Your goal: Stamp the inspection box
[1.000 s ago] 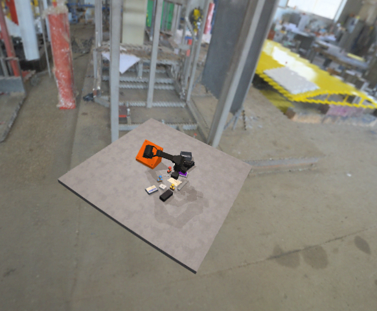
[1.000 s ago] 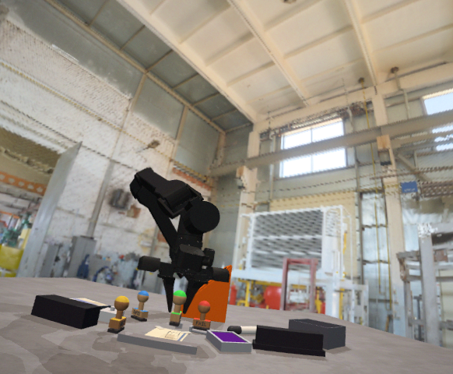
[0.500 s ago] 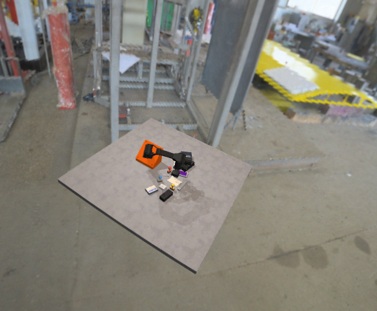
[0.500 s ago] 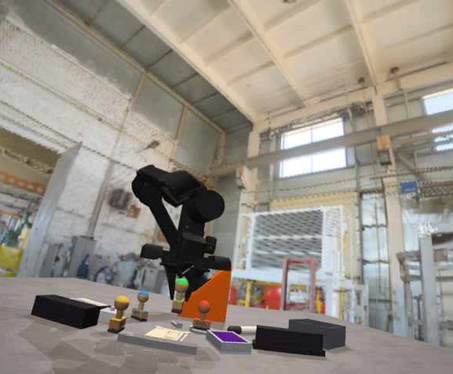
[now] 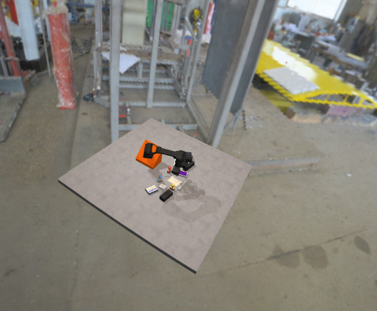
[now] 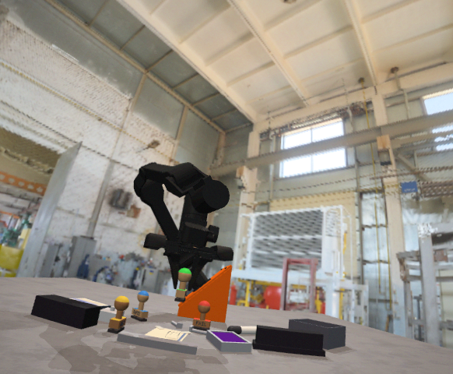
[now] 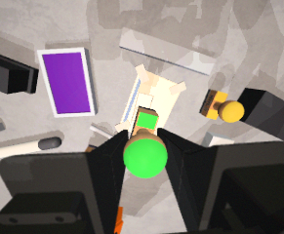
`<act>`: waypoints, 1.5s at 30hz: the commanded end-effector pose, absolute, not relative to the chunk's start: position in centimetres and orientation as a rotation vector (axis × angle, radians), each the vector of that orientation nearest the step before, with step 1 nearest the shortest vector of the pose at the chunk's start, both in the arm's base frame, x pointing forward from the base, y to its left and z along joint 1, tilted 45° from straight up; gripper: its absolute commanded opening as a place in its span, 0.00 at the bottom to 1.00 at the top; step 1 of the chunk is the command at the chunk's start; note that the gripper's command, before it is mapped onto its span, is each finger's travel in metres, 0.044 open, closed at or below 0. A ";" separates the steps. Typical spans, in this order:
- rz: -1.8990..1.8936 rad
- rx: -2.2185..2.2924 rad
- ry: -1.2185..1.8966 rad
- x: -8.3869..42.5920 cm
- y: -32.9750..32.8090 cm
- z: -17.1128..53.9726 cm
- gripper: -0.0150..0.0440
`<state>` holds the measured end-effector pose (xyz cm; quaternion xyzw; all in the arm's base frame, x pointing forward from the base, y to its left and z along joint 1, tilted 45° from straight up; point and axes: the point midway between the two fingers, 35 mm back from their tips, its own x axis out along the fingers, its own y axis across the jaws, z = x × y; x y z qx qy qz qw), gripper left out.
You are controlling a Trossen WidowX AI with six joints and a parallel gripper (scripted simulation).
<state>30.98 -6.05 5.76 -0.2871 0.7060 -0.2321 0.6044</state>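
Observation:
My gripper (image 6: 184, 284) (image 7: 142, 133) is shut on the green-topped stamp (image 6: 184, 276) (image 7: 145, 157), holding it upright in the air above the card. The cream card (image 5: 174, 181) (image 6: 157, 333) (image 7: 168, 97) lies taped down; the stamp hides part of it in the wrist view. A pale outlined box (image 7: 144, 100) shows just beyond the stamp's base; whether it bears a print I cannot tell. The purple ink pad (image 5: 182, 173) (image 6: 230, 336) (image 7: 68, 83) lies open in a pale tray, left of the card in the wrist view.
A red-topped FAIL stamp (image 5: 169, 169) (image 6: 204, 308), a blue-topped stamp (image 5: 160, 178) (image 6: 142, 298) and a yellow-topped stamp (image 5: 172, 186) (image 6: 121, 304) (image 7: 230, 111) stand around the card. A grey bar (image 6: 154, 342) (image 7: 166, 54), a black block (image 6: 64, 312) (image 7: 273, 114) and a marker (image 7: 24, 146) lie nearby.

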 end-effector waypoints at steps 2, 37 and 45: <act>-0.519 -0.660 1.631 31.5 -3.6 3.9 0.25; -0.525 -0.655 1.631 28.5 7.2 -8.1 0.25; -0.525 -0.655 1.631 28.4 6.3 -9.1 0.25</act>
